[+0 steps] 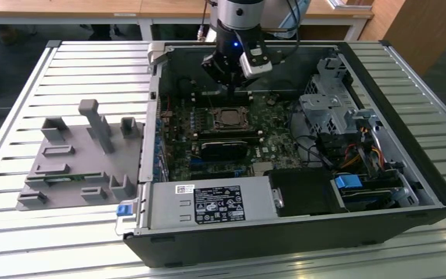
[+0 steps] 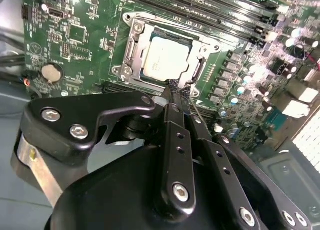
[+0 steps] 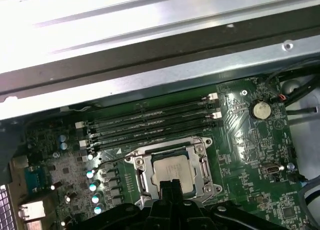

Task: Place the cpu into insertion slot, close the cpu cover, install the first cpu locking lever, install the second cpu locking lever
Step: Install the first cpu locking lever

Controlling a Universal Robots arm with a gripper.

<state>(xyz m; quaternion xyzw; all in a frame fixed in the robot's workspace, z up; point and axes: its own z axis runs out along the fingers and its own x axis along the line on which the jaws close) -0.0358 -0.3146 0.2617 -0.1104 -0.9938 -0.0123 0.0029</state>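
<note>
End effector [image 2: 175, 92] fingers are pressed together, nothing visibly between them, tip at the edge of the insertion slot [image 2: 172, 35]. Just beyond the tip the cpu [image 2: 167, 57] sits in that slot, silvery top up. The cpu cover [image 2: 131, 50] lies flat around it, framing the chip. Long memory slots [image 3: 150, 122] run just past the socket from the end effector. Grey fixture [image 1: 76, 157] rests on the surface [image 1: 91, 64], well away from the end effector, outside the case [image 1: 285, 244].

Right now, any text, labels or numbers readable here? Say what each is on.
None legible.
The black label on the power supply: print too small to read.
The white sticker beside it: too small.
The cpu top: faint marking, unreadable.
The circuit board lettering: too small.
</note>
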